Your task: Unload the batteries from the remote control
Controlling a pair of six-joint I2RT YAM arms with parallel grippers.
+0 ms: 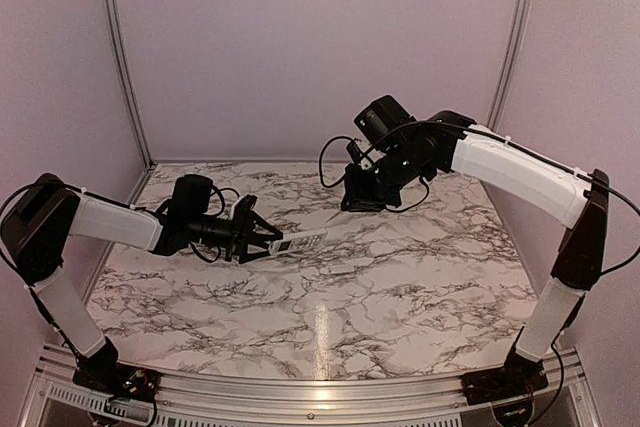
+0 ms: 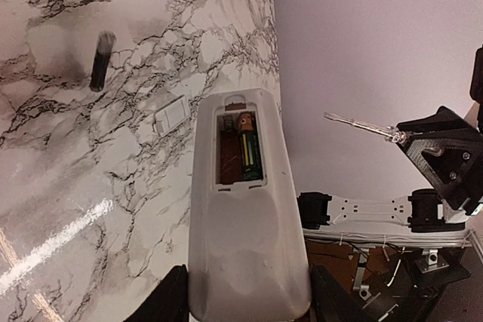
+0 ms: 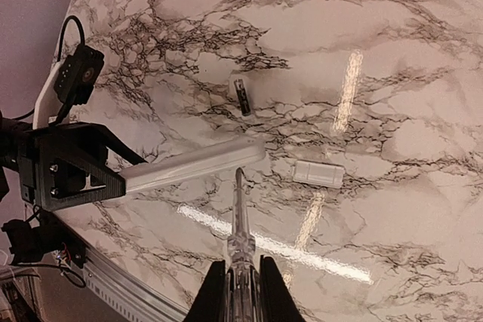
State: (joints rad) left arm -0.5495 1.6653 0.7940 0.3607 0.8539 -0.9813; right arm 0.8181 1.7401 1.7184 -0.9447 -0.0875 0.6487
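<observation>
My left gripper [image 1: 262,243] [image 2: 245,303] is shut on the white remote control [image 1: 302,242] [image 2: 245,224] and holds it above the table with its open back showing. One battery [image 2: 250,154] sits in the right side of the dark recess; the left side is empty. Another battery [image 2: 100,60] [image 3: 242,96] lies loose on the marble. My right gripper [image 1: 362,195] [image 3: 236,286] is shut on a thin clear pry tool [image 3: 240,216] [image 2: 362,124]. In the right wrist view the tool's tip sits just short of the remote's edge [image 3: 196,164].
The small flat white cover plate [image 2: 173,115] [image 3: 318,173] lies on the marble table [image 1: 400,287] beside the remote. Pink walls close in the back and both sides. The left gripper's black jaws [image 3: 68,171] show in the right wrist view.
</observation>
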